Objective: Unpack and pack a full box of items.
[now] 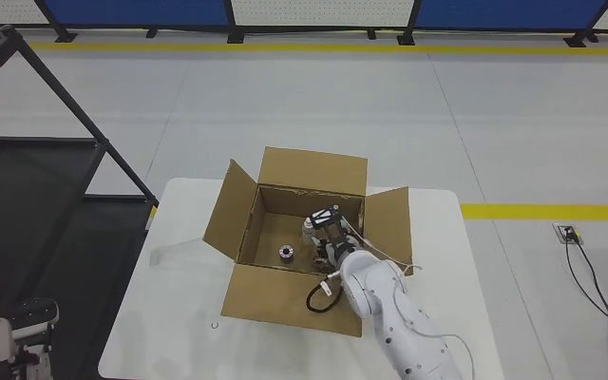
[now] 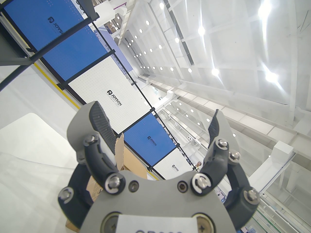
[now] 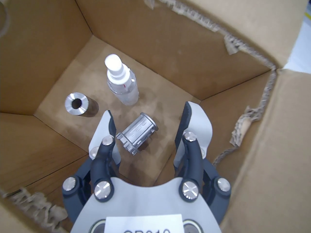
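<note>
On the white table, the right gripper hangs inside the cardboard box, jaws spread and empty, above a ribbed metal part.

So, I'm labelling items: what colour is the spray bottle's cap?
White cap on a clear bottle; clearest in the right wrist view.

White table with rounded corners. Carries one open cardboard box, brown, set about mid-table with all four flaps folded outward. Shows bare white top on three sides of the box: a wide stretch on the box's left, a narrower one on its right, a strip between the box and the near edge. Holds a tiny round thing just off the box's near-left corner, too small to tell what. Bears something thin and see-through beside the box's left flap, hard to make out.
</note>
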Tool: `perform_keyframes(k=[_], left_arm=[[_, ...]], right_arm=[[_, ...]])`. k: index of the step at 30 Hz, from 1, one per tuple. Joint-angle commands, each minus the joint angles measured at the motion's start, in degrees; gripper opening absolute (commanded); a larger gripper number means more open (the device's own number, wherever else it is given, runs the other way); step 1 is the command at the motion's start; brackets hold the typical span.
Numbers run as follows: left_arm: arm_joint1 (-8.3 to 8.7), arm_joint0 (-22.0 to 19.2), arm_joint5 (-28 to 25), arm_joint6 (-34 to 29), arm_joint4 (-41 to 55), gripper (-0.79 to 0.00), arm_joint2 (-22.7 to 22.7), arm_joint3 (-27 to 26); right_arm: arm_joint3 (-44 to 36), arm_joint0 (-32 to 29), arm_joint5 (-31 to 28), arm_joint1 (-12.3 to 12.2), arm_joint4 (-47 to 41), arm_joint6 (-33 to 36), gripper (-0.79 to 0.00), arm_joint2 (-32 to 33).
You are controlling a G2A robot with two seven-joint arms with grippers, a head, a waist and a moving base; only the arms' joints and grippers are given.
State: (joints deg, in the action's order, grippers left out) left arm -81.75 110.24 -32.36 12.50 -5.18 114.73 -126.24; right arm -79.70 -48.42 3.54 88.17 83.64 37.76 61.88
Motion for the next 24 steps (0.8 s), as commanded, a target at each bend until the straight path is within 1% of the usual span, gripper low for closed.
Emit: perform_keyframes(k=[1, 6, 8, 20, 22, 23, 24], left_arm=[[0.0, 0.0, 0.0, 0.0, 0.0, 0.0, 0.0, 0.0], [0.0, 0.0, 0.0, 0.0, 0.0, 0.0, 0.0, 0.0], [0.0, 0.0, 0.0, 0.0, 0.0, 0.0, 0.0, 0.0], [0.02, -0.1, 0.3, -0.4, -0.1, 0.0, -0.1, 0.0], [0.24, -1.7, 3.7, -3.5, -0.6, 0.0, -0.6, -0.4], [0.47, -2.1, 5.8, -6.7, -2.2, 0.0, -0.7, -0.4], [0.66, -3.2, 7.4, -8.7, -3.3, 0.0, -0.6, -1.0]], right_arm=[[-5.5, -3.8, -1.4, -0.5, -0.2, -4.6, 0.0, 1.4], [-14.4, -11.7, -6.7, -1.6, -2.9, -16.4, 0.0, 4.9], [-16.1, -14.0, -2.7, -1.7, -0.9, -19.9, 0.0, 5.8], [-16.1, -14.0, -2.7, -1.7, -0.9, -19.9, 0.0, 5.8], [-16.2, -14.4, -3.8, -1.7, -2.2, -20.6, 0.0, 6.0], [-16.4, -14.6, -4.9, -1.8, -3.2, -20.9, 0.0, 6.5], [-16.9, -14.9, -5.8, -1.9, -4.8, -21.4, 0.0, 7.3]])
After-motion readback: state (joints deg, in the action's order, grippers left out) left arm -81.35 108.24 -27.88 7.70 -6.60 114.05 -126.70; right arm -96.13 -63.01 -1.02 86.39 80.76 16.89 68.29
